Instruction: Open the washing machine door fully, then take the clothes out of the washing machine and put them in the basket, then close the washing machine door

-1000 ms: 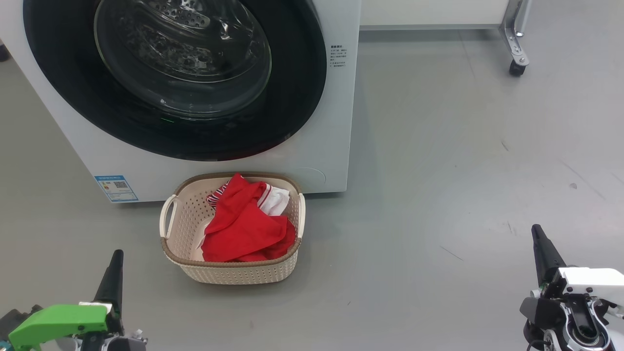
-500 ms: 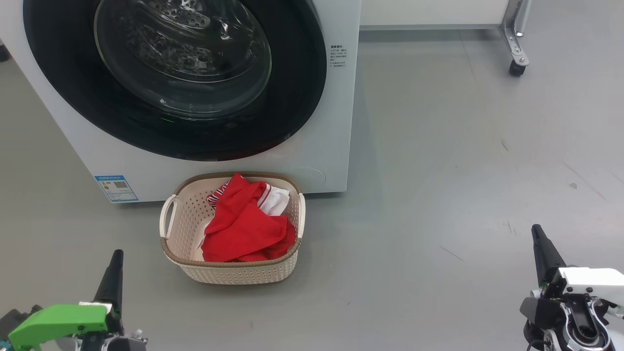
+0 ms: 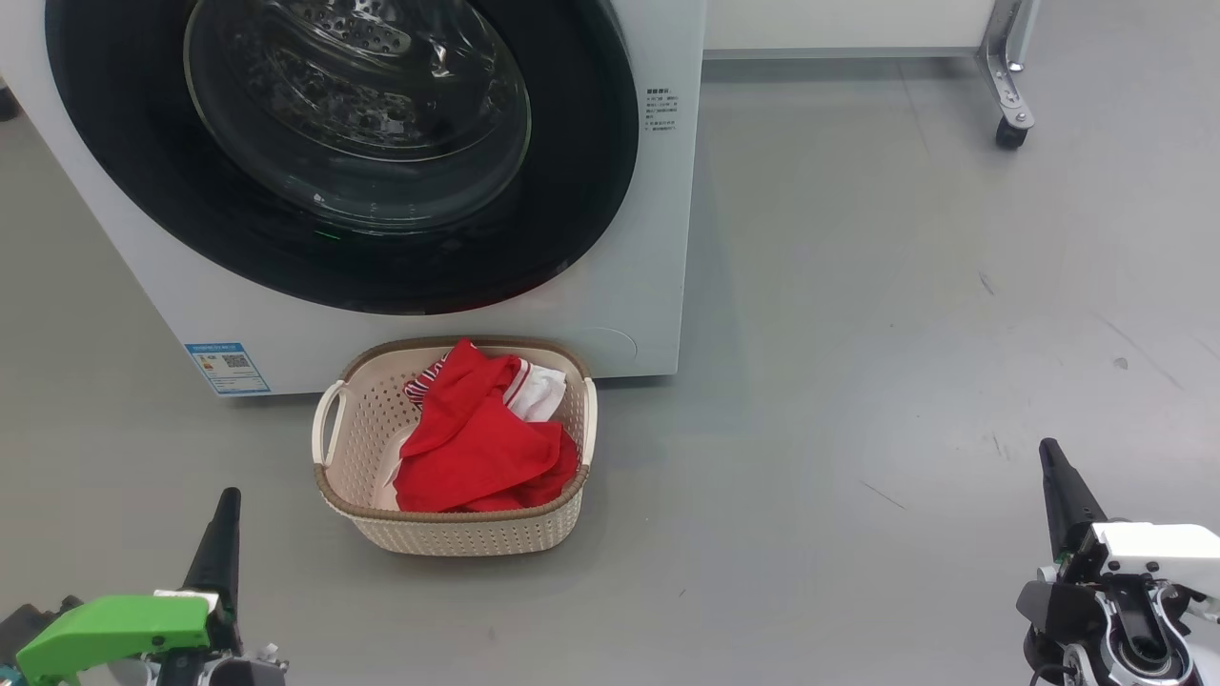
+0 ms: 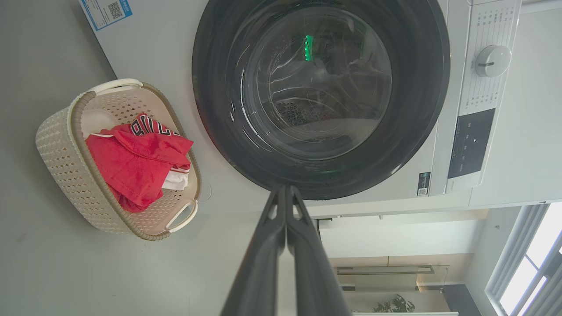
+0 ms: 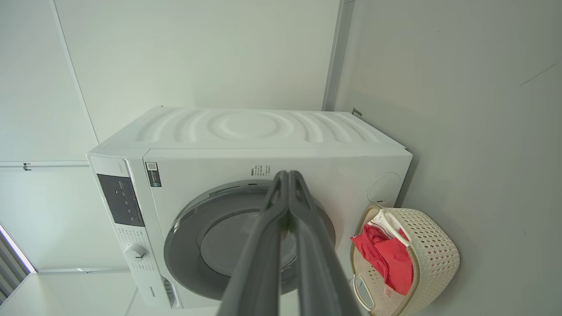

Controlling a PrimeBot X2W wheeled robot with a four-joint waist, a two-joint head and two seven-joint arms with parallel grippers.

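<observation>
Left end effector (image 3: 227, 507), pinched closed and empty, sits nearer the basket (image 3: 457, 539) ahead to its right, where the clothes (image 3: 477, 448) lie below the closed washing machine door (image 3: 572, 191), while the right end effector (image 3: 1049, 455), likewise closed, rests well apart across the floor (image 3: 858, 381).

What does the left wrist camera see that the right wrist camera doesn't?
Left wrist camera: a green plant and black letters on the red clothes. Right wrist camera: the wavy ribbed side of the washing machine. Both: the closed round door, the basket holding the clothes, the dial, and each arm's own shut gripper, the left gripper or the right gripper.
</observation>
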